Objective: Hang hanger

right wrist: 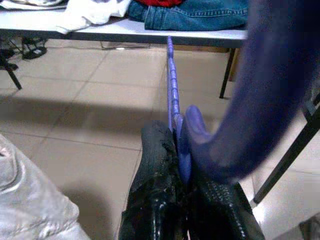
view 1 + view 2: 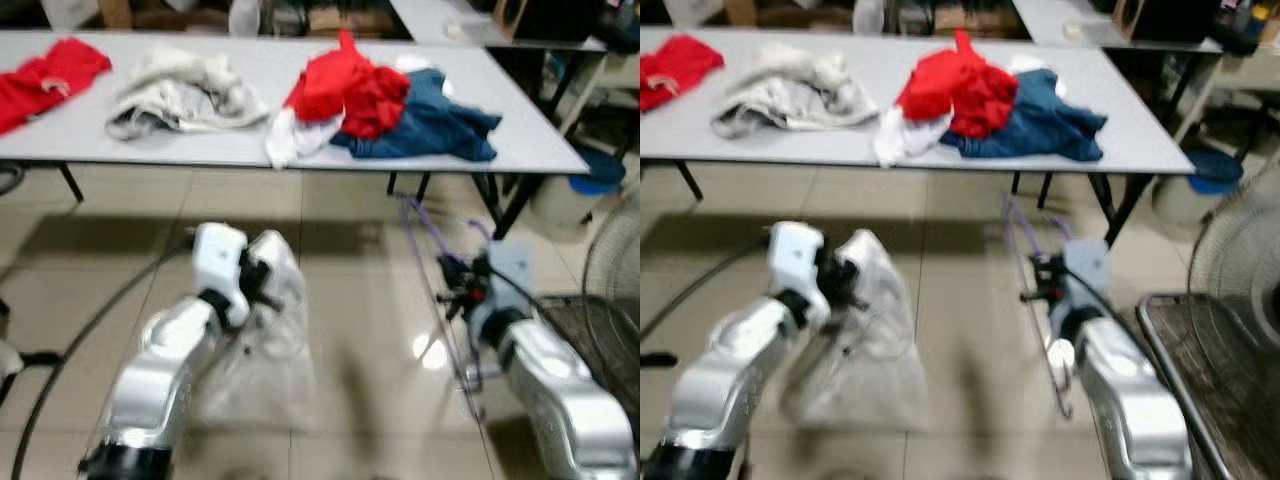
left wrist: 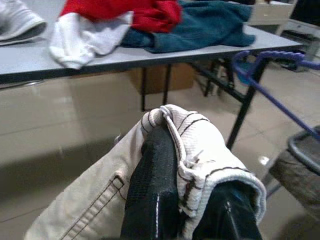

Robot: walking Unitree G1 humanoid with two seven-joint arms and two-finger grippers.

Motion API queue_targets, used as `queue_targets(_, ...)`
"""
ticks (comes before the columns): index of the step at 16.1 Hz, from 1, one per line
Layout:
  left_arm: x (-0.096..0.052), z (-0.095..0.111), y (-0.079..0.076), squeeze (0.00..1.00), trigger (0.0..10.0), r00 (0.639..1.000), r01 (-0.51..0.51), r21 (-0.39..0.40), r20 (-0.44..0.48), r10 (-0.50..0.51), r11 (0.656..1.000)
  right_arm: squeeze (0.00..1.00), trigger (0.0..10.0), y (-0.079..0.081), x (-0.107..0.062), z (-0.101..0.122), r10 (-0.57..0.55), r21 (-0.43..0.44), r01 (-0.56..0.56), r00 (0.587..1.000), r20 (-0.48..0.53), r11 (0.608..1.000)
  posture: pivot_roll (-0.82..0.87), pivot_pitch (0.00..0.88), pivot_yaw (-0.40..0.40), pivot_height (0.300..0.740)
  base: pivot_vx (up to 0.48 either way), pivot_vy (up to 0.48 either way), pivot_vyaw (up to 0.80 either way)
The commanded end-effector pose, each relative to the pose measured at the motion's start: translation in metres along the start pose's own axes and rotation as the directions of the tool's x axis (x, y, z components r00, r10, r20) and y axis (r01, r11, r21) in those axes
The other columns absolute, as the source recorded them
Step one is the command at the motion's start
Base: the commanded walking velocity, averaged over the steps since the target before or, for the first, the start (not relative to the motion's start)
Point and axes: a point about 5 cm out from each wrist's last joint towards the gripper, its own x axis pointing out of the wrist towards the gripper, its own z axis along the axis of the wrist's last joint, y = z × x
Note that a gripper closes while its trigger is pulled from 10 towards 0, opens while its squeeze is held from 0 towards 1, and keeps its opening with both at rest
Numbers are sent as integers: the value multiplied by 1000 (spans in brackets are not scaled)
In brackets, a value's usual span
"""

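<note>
One long grey table (image 2: pixel 250 150) carries four clothing heaps — two red, one pale, one blue denim (image 2: pixel 430 125). In front of it, one pale garment (image 3: pixel 200 160) is clamped by its striped collar in the left gripper (image 3: pixel 192 210), and one purple hanger (image 1: pixel 172 85) is pinched in the right gripper (image 1: pixel 185 200), held well above the floor. To do this well, I judge each grip should hold firm while the hanger's arm is fed into the collar.

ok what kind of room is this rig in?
Likely a laundry-sorting or test workroom, not a lived-in room: long grey folding table piled with loose clothes, tiled floor, a floor fan at the right.
</note>
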Motion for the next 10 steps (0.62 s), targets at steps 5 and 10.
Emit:
queue_targets(5, 2, 27, 6, 0, 10000, 995, -1, 34, 96, -3, 999, 0, 10000, 7, -4, 11, 115, -51, -114, 993, 32, 992, -62, 43, -27, 740, 316, 0, -769)
queue_targets(10, 9, 49, 11, 0, 10000, 985, -19, 46, 171, 11, 999, 0, 10000, 9, -7, 20, 191, -108, -185, 981, 44, 977, -79, 27, -37, 740, 317, 0, 0)
